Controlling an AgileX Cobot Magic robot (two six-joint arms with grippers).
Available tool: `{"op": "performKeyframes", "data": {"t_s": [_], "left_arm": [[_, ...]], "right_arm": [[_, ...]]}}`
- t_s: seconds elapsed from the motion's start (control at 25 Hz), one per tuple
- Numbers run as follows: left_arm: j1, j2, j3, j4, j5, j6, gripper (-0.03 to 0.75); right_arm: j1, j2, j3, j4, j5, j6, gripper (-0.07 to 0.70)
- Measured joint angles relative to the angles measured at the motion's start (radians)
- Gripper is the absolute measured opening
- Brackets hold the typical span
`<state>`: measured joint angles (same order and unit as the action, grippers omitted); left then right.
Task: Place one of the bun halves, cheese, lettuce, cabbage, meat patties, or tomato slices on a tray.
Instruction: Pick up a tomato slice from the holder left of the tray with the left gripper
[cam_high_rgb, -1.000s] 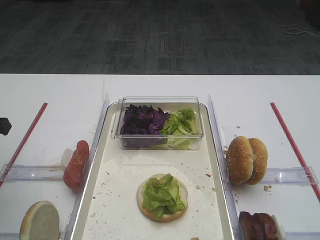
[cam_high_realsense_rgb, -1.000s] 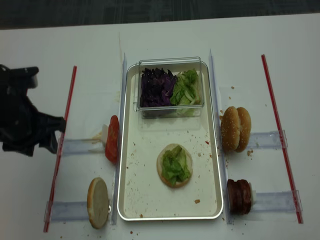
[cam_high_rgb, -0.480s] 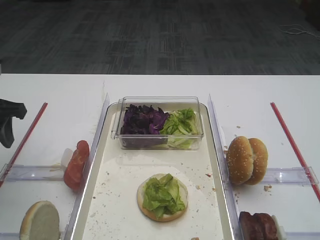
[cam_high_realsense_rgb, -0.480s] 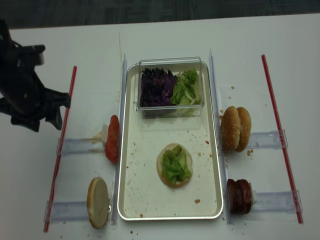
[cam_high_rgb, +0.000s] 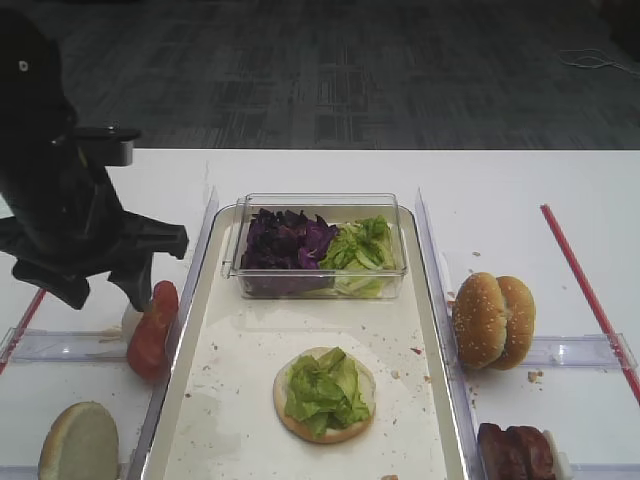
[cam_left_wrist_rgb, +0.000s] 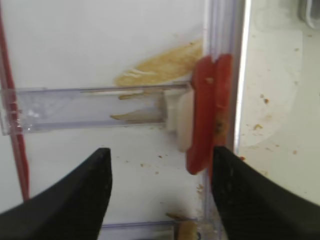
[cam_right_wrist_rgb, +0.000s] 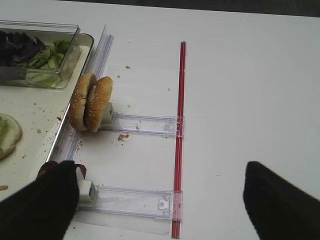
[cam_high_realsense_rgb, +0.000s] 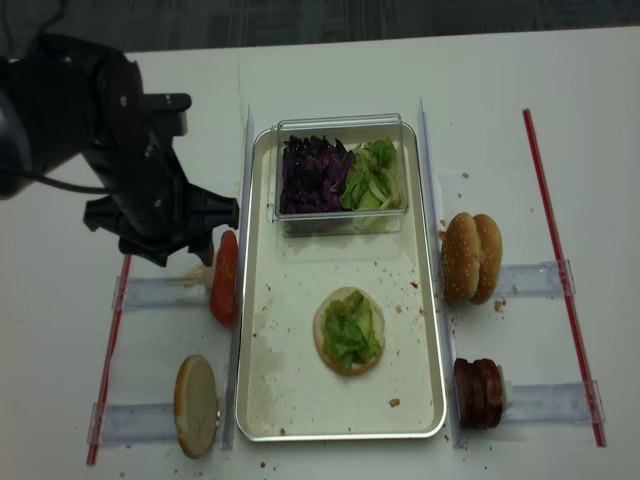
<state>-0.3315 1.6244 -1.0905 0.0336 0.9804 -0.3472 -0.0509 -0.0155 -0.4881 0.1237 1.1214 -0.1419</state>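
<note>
The left wrist view alone shows the left tool (cam_left_wrist_rgb: 157, 192) spread wide and holding nothing, its two dark fingers (cam_left_wrist_rgb: 75, 195) at the bottom of the frame, with the tomato slices (cam_left_wrist_rgb: 210, 112) standing on edge right of centre beside the tray (cam_left_wrist_rgb: 272, 100) rim. In the high views that tool (cam_high_realsense_rgb: 175, 245) hangs at centre left, just above the tomato slices (cam_high_realsense_rgb: 225, 278). The right wrist view shows the right tool (cam_right_wrist_rgb: 160, 200) as two dark fingers wide apart in the bottom corners, empty, over a red strip (cam_right_wrist_rgb: 179, 130); the upright bun halves (cam_right_wrist_rgb: 91, 101) sit at left centre. Only the realsense view takes in the whole tray (cam_high_realsense_rgb: 290, 415), the open bun with lettuce (cam_high_realsense_rgb: 350, 330) in its lower middle, the cabbage (cam_high_realsense_rgb: 312, 175) in the clear box (cam_high_realsense_rgb: 340, 123) at its top, the meat patties (cam_high_realsense_rgb: 478, 392) at lower right. The surface (cam_high_realsense_rgb: 560, 120) is white and crumb-speckled; a dark carpet floor (cam_high_rgb: 380, 70) fills the top of the frame
</note>
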Motion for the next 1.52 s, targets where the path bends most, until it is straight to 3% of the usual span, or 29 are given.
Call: {"op": "performKeyframes", "data": {"t_s": [0.2,0.4,0.64,1.52], "left_arm": [[-0.108,0.0,0.0,0.0,-0.006,-0.076,0.435],[-0.15,0.0,0.0,-0.003,-0.029,-0.113,0.435],[-0.155,0.007,0.0,-0.014,-0.073,-0.12,0.435],[-0.155,0.111,0.0,0.0,-0.095,-0.074,0.435]], "right_arm": [[0.0,0.0,0.0,0.0,0.0,0.002,0.689],[0.0,0.0,0.0,0.0,0.0,0.003,0.689],[0.0,0.0,0.0,-0.001,0.0,0.003,0.689],[0.0,0.0,0.0,-0.002,0.0,0.003,0.689]]}}
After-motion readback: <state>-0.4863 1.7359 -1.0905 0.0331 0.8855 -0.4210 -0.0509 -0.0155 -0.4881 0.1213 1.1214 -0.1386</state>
